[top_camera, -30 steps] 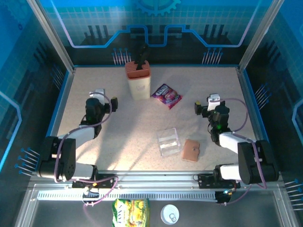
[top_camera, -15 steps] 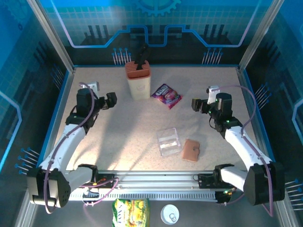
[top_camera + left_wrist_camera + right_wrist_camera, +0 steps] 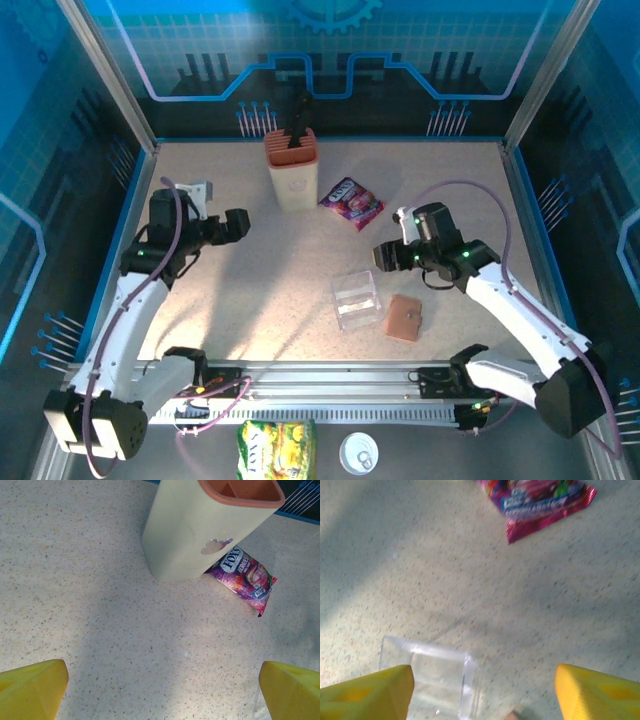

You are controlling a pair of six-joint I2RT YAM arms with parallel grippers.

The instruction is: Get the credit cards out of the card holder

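right pincer (image 3: pixel 385 257) spread wide; card holder (image 3: pixel 404 317) folded closed, contents hidden.

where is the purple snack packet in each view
top external: snack packet back centre, right of the cream container
left wrist: upper right, beside the cream container's base
right wrist: top edge, right of centre, partly cropped
shared landmark: cream container, in top external and left wrist

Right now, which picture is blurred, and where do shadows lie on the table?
Right wrist view: soft and smeared, the purple packet unreadable, the clear box hazy. Left wrist view: sharp, a shadow running from the beige container toward the camera. Top external view: sharp, the table brightest near left.
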